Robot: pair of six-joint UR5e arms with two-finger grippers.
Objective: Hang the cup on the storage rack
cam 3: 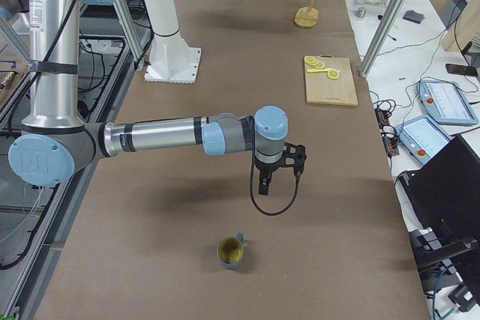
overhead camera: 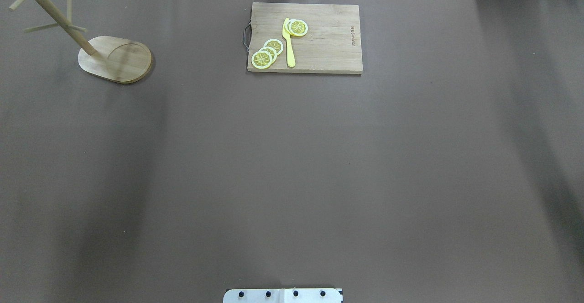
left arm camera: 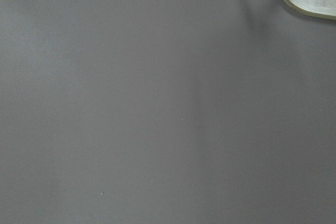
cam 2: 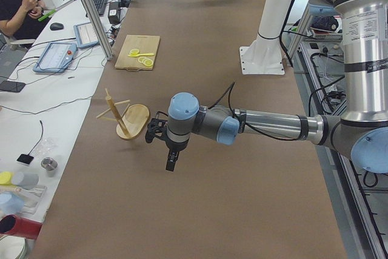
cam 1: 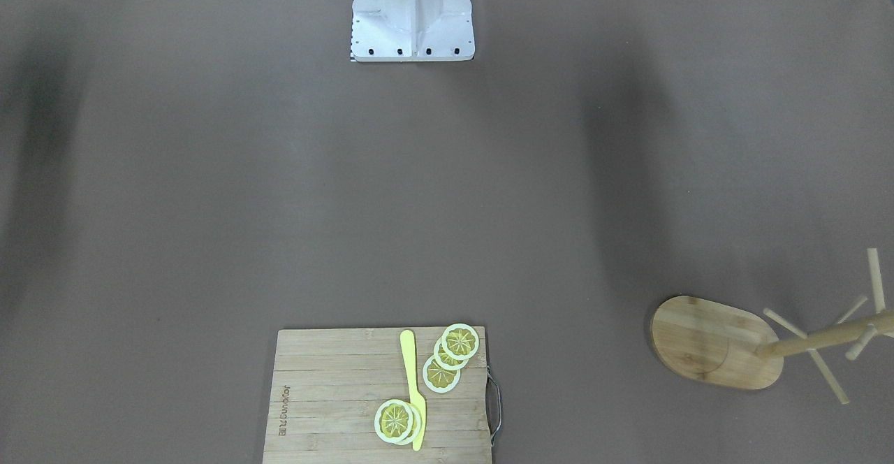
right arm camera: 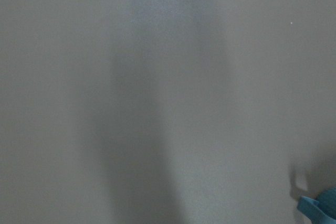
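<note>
A dark blue-grey, yellow-lined mug [cam 3: 232, 254] stood upright near the desk's right edge. A light wooden mug tree [overhead camera: 127, 61] stood at the far-left corner.

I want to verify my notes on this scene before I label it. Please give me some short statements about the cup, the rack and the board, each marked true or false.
1. The cup stands upright on the table. True.
2. A cup hangs on the storage rack. False: its pegs are bare.
3. The yellow knife lies on the cutting board. True.
4. The right gripper holds the cup. False: it hangs in the air, apart from the cup.
5. The lemon slices lie on the bare table. False: all of them are on the cutting board.
</note>
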